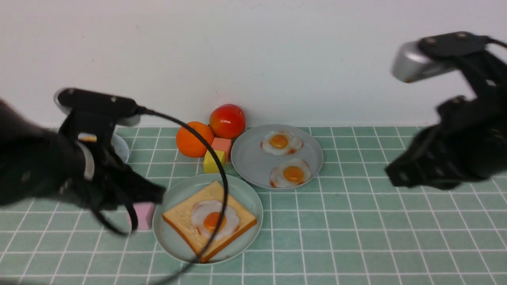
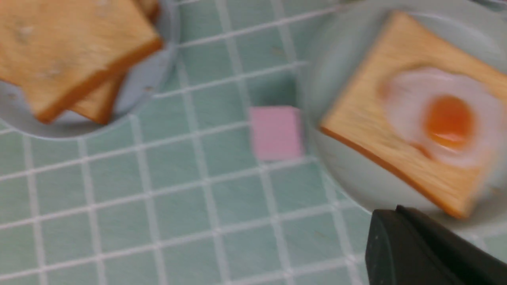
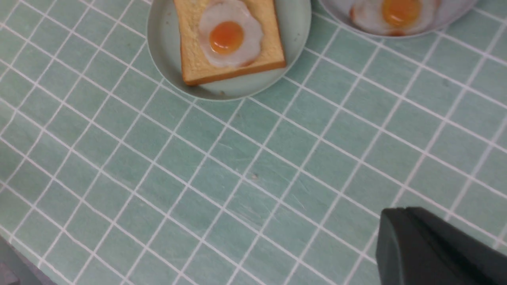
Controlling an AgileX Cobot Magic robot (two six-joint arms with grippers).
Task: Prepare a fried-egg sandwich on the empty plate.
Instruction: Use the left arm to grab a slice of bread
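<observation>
Left tool (image 2: 396, 211), shut and holding nothing, is nearer the toast (image 2: 79, 51), left of the egg (image 1: 215, 218).

green tabletop (image 1: 356, 237) with white grid lines, three plates (image 1: 174, 248), pink block (image 1: 144, 215), yellow block (image 1: 215, 161), orange fruit (image 1: 192, 140)

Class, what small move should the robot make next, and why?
Probably open the left gripper's fingers over the stacked toast: they are shut and empty, and the egg on the green plate's slice lacks a top.
</observation>
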